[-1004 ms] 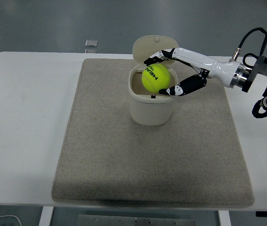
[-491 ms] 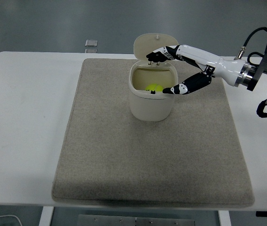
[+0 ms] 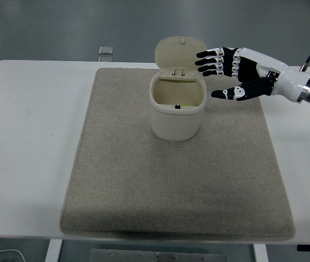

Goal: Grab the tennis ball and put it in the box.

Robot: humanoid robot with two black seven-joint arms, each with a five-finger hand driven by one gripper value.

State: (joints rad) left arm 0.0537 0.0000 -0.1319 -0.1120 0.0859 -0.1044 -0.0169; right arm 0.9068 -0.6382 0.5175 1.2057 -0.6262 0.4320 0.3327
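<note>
We see the right hand [image 3: 241, 73] with its fingers [image 3: 212, 61] spread and its thumb stretched out below them, released and holding nothing. It hangs in the air just to the right of the box [image 3: 177, 112], apart from it, with the fingertips pointing left toward the raised lid [image 3: 180, 53]. The arm runs off to the picture's right edge.

The box is a cream, rounded container standing upright on the far half of a grey mat [image 3: 177, 180]; its hinged lid stands open at the back. Of the tennis ball [image 3: 183, 105] we can make out only a thin yellow sliver low inside the box, just behind the near rim.

The mat lies on the white surface [image 3: 29, 142]. A small grey square object [image 3: 106, 50] sits at the surface's far edge, well apart from the box.
</note>
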